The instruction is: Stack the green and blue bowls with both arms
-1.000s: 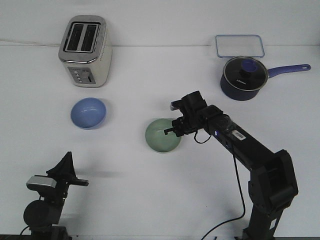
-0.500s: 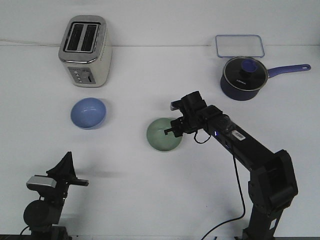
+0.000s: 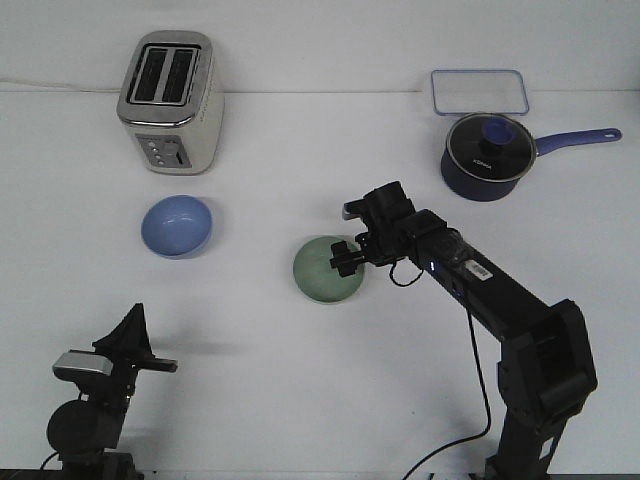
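On the white table (image 3: 300,400), the pale sage green round bowl (image 3: 320,272) sits near the middle, with the right gripper (image 3: 345,261) over its right rim; whether it is clamped on that rim cannot be told. The periwinkle blue round bowl (image 3: 177,225) lies well apart to the left, before the cream toaster (image 3: 170,100). The left gripper (image 3: 128,345) rests low, shut and empty.

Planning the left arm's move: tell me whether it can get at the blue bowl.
Probably yes. The blue bowl sits in the open, nothing between it and the left claw, which is parked low, well short of it.
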Robot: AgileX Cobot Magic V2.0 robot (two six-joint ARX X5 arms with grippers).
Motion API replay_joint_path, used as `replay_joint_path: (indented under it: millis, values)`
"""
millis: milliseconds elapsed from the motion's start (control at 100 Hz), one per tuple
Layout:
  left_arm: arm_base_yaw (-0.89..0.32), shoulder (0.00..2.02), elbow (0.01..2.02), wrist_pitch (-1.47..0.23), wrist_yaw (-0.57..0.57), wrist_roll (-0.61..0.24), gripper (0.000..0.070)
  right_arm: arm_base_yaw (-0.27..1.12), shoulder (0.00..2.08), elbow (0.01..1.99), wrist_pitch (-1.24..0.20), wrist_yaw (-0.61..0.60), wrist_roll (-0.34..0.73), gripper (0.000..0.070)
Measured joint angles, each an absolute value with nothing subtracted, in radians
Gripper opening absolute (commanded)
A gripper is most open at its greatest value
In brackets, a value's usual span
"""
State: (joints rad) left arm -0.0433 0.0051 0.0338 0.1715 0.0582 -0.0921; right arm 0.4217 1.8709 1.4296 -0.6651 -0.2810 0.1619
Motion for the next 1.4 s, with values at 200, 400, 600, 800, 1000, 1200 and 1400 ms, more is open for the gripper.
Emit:
replay_joint_path:
  millis: [200, 400, 600, 800, 1000, 1200, 1400]
  values:
    - [-0.043, 0.005, 0.034, 0.171, 0.058, -0.092, 0.0011, 0.384, 1.766, 1.430, -0.665, -0.281, 0.161, 0.0492]
    - [-0.043, 0.005, 0.034, 0.171, 0.058, -0.092, 0.0011, 0.307, 1.645, 1.430, -0.691, -0.262, 0.126, 0.0492]
    - [-0.043, 0.005, 0.034, 0.171, 0.058, -0.092, 0.0011, 0.204, 1.524, 1.430, -0.778, -0.137, 0.047, 0.0492]
    - [-0.043, 0.005, 0.034, 0.171, 0.058, -0.092, 0.0011, 0.101, 1.382, 1.368, -0.770, -0.134, 0.013, 0.0492]
    - [-0.043, 0.005, 0.034, 0.171, 0.058, -0.092, 0.0011, 0.027, 1.214, 1.193, -0.685, -0.131, 0.002, 0.0492]
    - [-0.043, 0.005, 0.034, 0.171, 0.058, -0.092, 0.0011, 0.019, 0.996, 0.946, -0.466, -0.133, -0.002, 0.0492]
    - [-0.043, 0.005, 0.034, 0.171, 0.058, -0.092, 0.0011, 0.019, 0.797, 0.680, -0.278, -0.134, 0.004, 0.0492]
